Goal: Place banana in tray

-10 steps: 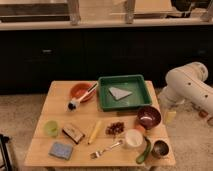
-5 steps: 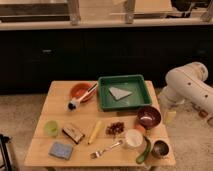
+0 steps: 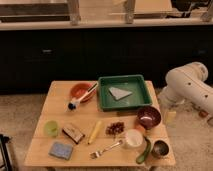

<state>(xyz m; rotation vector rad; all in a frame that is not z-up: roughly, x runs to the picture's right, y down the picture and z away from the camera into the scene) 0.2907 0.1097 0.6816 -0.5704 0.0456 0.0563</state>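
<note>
With the gripper out of sight beyond the arm (image 3: 187, 85) at three o'clock, its state untellable, reaching the banana (image 3: 95, 132) risked toppling the maroon bowl (image 3: 148, 116) between.

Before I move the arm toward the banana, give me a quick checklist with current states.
1. Access to the banana: ok; it lies on the table, apart from the fork and brown block.
2. Room in the tray: ok; only a grey flat piece inside.
3. Route from banana to tray: ok; nothing stands between them.
4. Where the gripper is: cannot tell; not in view, only the white arm shows, right of the table.
</note>
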